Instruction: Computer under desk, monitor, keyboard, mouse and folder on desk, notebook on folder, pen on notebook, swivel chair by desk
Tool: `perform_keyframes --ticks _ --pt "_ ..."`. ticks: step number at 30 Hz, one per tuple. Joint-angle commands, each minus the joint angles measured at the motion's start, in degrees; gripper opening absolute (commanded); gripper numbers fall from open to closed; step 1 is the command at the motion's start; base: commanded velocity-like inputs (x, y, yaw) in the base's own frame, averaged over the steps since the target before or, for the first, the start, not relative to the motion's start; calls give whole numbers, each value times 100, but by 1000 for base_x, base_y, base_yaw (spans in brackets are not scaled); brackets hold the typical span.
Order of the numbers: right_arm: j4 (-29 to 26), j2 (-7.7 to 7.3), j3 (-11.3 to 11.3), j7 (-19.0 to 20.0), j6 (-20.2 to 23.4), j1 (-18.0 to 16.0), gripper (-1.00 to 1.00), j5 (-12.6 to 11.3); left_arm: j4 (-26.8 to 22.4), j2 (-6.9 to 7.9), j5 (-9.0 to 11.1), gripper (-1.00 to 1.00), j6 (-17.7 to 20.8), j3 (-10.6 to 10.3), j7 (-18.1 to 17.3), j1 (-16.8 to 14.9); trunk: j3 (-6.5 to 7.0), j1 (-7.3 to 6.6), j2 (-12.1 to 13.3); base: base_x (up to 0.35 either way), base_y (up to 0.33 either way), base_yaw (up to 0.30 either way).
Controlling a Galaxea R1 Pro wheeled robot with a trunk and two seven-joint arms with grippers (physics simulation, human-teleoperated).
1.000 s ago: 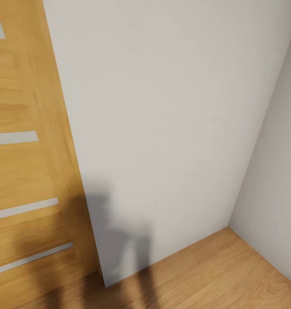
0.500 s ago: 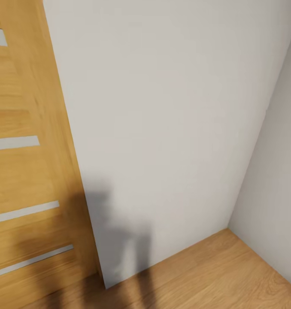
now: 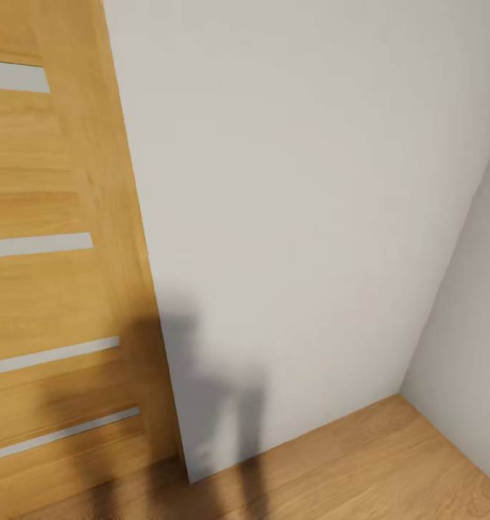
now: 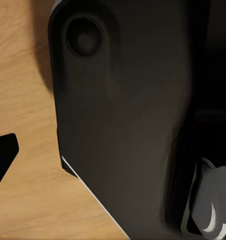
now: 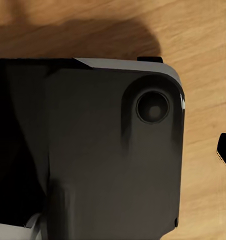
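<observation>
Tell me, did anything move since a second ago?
The robot's head camera turned a little, so the whole picture slid right: the wooden door shows more, and the wall corner sits farther right. Nothing in the room itself moved. The white wall, wooden floor and the robot's shadow look the same.

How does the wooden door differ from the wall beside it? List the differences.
The door is honey-coloured wood with visible grain; the wall is plain, flat off-white. The door carries pale horizontal strips; the wall is unbroken. Both meet the wooden floor and carry a dark shadow low down.
</observation>
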Motion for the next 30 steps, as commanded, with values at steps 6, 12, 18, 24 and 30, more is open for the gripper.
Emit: perform_keyframes --ticks 6,12,18,24,30 --pt "3 7 0 4 -46 -3 100 -5 -9 0 50 100 5 0 3 1 103 -132 239 0 0 250" --pt "-3 4 0 4 -54 -2 100 -7 -15 4 154 100 0 0 -2 1 210 -264 480 0 0 255" --pt "-5 8 -5 2 -301 -3 100 -12 -25 5 191 100 -3 0 -1 1 318 -396 720 0 0 257" --pt "7 12 -16 -8 -860 -3 100 -22 -45 8 203 100 -4 0 -2 1 426 -528 961 0 0 259" --pt "18 24 -16 -18 -1166 -2 100 -25 -51 9 216 100 -7 0 -3 1 534 -660 1201 0 0 260"
